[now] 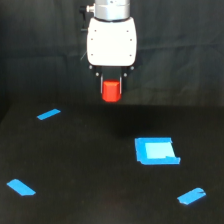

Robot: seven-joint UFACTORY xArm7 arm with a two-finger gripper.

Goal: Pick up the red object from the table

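The red object (111, 91) is a small red-orange stubby block held between the dark fingers of my gripper (111, 89). The gripper hangs from the white arm body (111, 41) at the top centre of the exterior view and is shut on the block. The block is lifted above the black table (90, 165), with no contact to the surface. The fingers cover the block's sides; its front face and lower edge show.
A blue square patch (156, 151) lies on the table towards the exterior view's right. Blue tape strips lie at the left (48, 114), lower left (21, 187) and lower right (191, 196). The backdrop is black.
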